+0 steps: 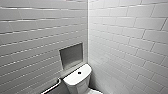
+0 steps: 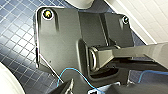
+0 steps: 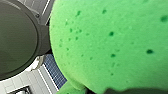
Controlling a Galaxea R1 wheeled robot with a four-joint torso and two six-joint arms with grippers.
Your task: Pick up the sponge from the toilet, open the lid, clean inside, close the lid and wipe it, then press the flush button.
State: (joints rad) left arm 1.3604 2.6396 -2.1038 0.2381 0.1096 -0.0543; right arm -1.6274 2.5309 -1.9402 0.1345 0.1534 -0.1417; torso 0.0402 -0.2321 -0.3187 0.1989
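Observation:
The bright green sponge (image 3: 112,42) looms very close in the right wrist view, and my right gripper is shut on it; one dark finger (image 3: 130,91) shows at its edge. Beside the sponge is a greyish rounded part of my own body, a dark-rimmed oval. In the head view the white toilet tank (image 1: 75,81) stands in the corner, low and centre. The dark round flush button (image 1: 79,73) sits in the middle of its flat top. My left wrist hangs over the blue tiled floor (image 2: 17,32) with its gripper open and holding nothing.
White tiled walls meet in a corner behind the tank. A recessed niche (image 1: 71,55) is set in the left wall, with a metal grab bar (image 1: 52,88) below it. White ceramic (image 2: 6,82) curves close to my left wrist.

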